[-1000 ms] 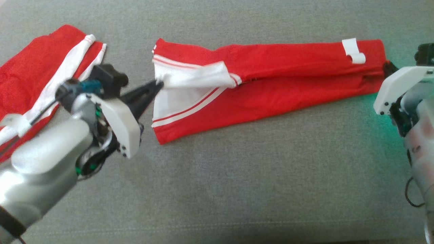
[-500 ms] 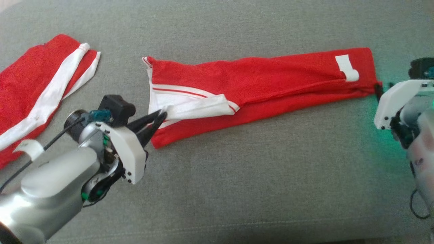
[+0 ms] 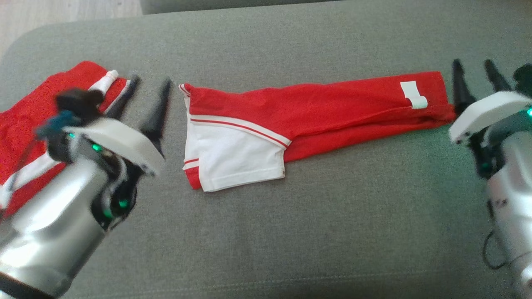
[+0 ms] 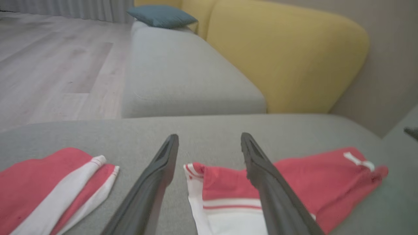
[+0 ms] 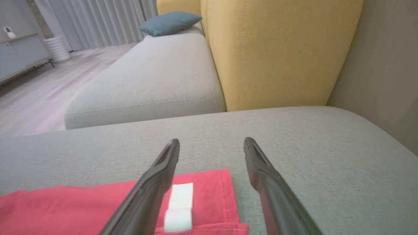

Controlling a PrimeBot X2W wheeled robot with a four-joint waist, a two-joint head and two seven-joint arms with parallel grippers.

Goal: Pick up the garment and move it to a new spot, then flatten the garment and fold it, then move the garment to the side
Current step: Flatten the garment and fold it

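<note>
Both the left fingers [image 3: 156, 120] and the right fingers [image 3: 459, 89] had sprung apart since a second before, when they were closed at the cloth's two ends. The white sleeve panel [image 3: 237, 158] had dropped flat. Beneath them spread the grey sofa seat [image 3: 291, 232]. A long red folded garment [image 3: 332, 112] lay stretched between the two pairs. Its white-panelled end was just right of the left fingers and its other end just left of the right fingers, touching neither. Another red-and-white garment [image 3: 20, 112] lay on the far side of the left fingers. Both pairs stood spread wide and held nothing. A small white label [image 3: 412, 94] sat near the right fingers.
</note>
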